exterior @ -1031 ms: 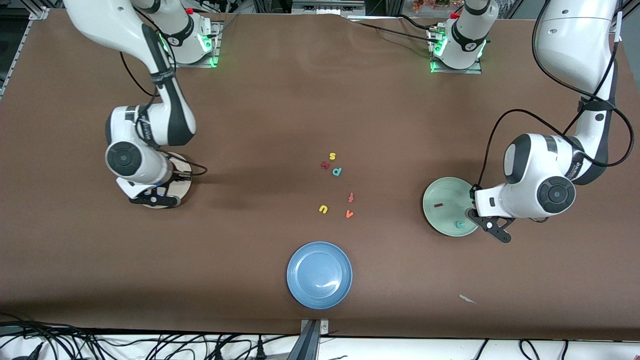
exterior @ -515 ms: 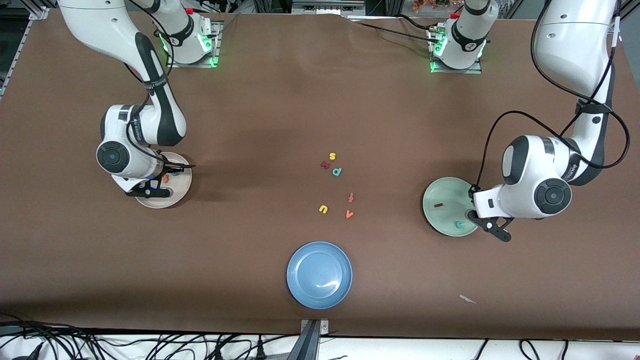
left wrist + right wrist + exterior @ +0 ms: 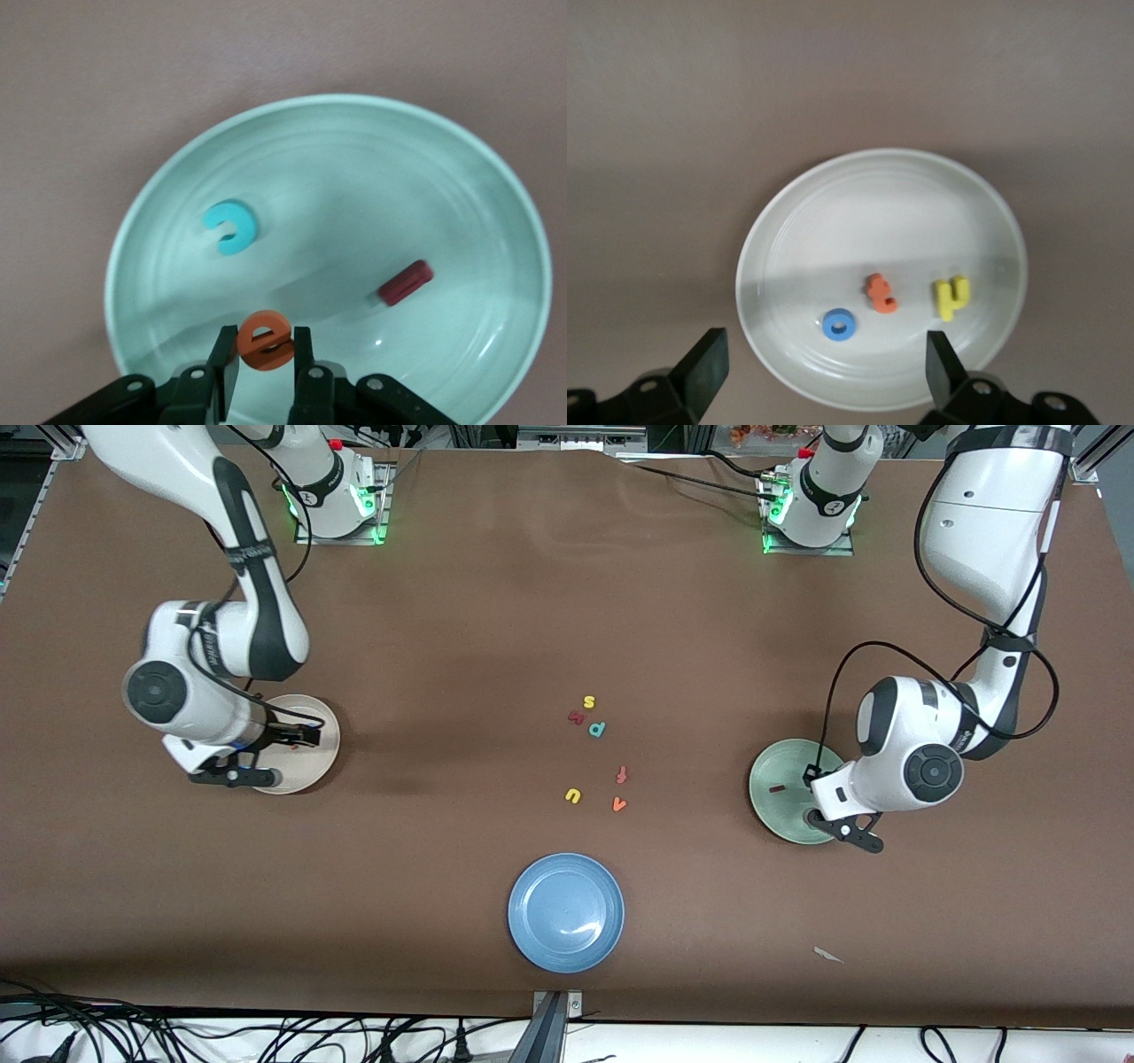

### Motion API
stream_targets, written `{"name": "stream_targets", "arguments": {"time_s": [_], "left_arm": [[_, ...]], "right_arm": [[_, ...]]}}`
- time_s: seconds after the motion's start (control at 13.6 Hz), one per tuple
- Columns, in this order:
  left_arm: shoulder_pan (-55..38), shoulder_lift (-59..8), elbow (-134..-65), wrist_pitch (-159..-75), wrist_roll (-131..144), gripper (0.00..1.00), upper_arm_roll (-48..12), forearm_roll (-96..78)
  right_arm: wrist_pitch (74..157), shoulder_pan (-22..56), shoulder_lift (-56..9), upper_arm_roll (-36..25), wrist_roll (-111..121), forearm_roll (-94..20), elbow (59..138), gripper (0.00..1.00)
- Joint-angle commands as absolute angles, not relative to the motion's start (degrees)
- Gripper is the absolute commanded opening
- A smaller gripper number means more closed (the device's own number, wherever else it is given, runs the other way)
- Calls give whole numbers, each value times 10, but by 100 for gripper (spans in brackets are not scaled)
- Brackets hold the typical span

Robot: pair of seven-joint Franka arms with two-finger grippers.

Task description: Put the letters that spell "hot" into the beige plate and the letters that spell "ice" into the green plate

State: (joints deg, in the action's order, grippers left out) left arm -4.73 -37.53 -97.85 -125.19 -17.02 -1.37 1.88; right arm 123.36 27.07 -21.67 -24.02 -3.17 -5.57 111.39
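Observation:
The beige plate (image 3: 788, 230) holds the blue o (image 3: 839, 325), the orange t (image 3: 881, 293) and the yellow h (image 3: 953, 297). My right gripper (image 3: 824, 352) hangs over this plate's (image 3: 325, 755) edge, open, with nothing between its fingers. In the green plate (image 3: 354, 133) lie the teal c (image 3: 229, 227) and the dark red i (image 3: 406, 282). My left gripper (image 3: 266, 354) is over that plate (image 3: 769, 772), shut on the orange e (image 3: 266, 339), which hangs just above the plate's floor.
Mid-table lie a yellow s (image 3: 589, 702), a dark red bent letter (image 3: 576, 716), a teal p (image 3: 597, 729), a reddish-orange letter (image 3: 622, 775), a yellow u (image 3: 573, 795) and an orange v (image 3: 619, 804). A blue plate (image 3: 566, 912) sits nearer the front camera. A paper scrap (image 3: 828, 955) lies near the front edge.
My right gripper has opened over the beige plate and drifted toward the right arm's end of the table. My left gripper has moved farther in over the green plate, still holding the e.

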Motion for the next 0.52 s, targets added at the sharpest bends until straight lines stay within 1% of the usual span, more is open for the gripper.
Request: {"name": "stream_targets", "arguments": {"time_s": [0.0, 0.22, 0.29, 0.44], "left_arm": [[-51, -365, -980, -1256, -163, 100, -22, 15], [-48, -332, -974, -1245, -156, 100, -39, 17], [-50, -312, -973, -1225, -156, 100, -40, 16], [-52, -274, -949, -1150, -155, 100, -40, 10]], "right_arm": [[1156, 269, -181, -254, -14, -68, 1062, 99], [1054, 269, -170, -266, -17, -67, 968, 99], [1025, 269, -170, -267, -19, -65, 935, 99], [984, 268, -170, -269, -20, -62, 883, 99]]}}
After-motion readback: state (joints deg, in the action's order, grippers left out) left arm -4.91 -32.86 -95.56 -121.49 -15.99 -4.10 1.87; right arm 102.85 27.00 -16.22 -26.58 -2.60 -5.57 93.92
